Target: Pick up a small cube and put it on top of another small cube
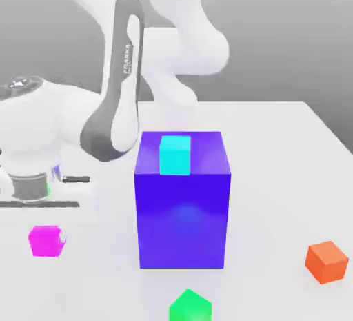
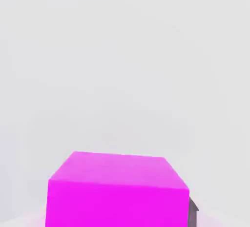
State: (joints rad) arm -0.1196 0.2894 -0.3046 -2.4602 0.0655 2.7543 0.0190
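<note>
Now at the grasp-and-lift step, approx. Clenched on the small magenta cube (image 2: 117, 206) w/ the gripper (image 1: 47, 232), judging by the hand view: dark pad (image 2: 193, 217) right against one side. Can't tell if clear of the surface (image 1: 276, 174) or just touching. Next: lift straight up, carry toward the ext. view's right, around the front of the big blue block (image 1: 180, 226), then line up over the small green cube (image 1: 190, 308), lower gently & release. Green top prob. needs a careful match in angle, being turned corner-on.

Ext. view: gives the layout, incl. green cube at the near edge, cyan cube (image 1: 176, 155) on the block, orange cube (image 1: 326, 262) well off to the right. Hand view: gives the pad contact, hard to make out from outside.
</note>
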